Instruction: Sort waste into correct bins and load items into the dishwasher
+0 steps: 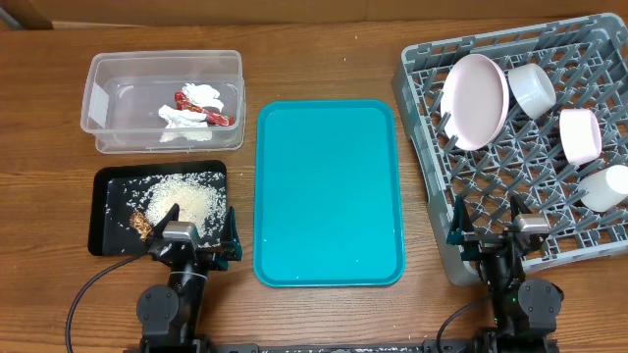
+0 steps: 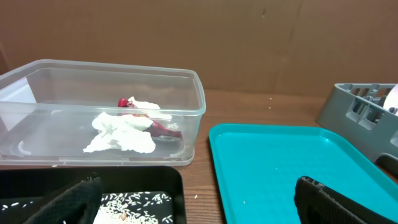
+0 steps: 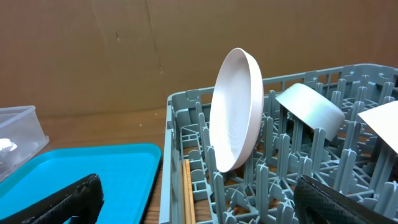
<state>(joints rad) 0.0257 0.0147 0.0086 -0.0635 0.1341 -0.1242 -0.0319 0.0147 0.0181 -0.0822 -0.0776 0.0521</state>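
My left pincer (image 1: 194,226) hung released over the near edge of the black tray (image 1: 103,211), which held rice (image 1: 191,199) and a brown lump (image 1: 143,226). My right pincer (image 1: 488,224), also spread wide, sat at the near corner of the grey rack (image 1: 432,186) — plate (image 1: 475,101), bowls (image 1: 531,88) and cup (image 1: 606,186) stood inside. Beyond, the napkin (image 1: 182,118) and red packet (image 1: 218,118) lay in the clear tub (image 1: 98,98).

No writing, label, brand or number could be read. Any print on the small red sauce packet (image 2: 165,129), in the clear tub (image 2: 199,93) ahead of the left gripper (image 2: 199,202), was too small.
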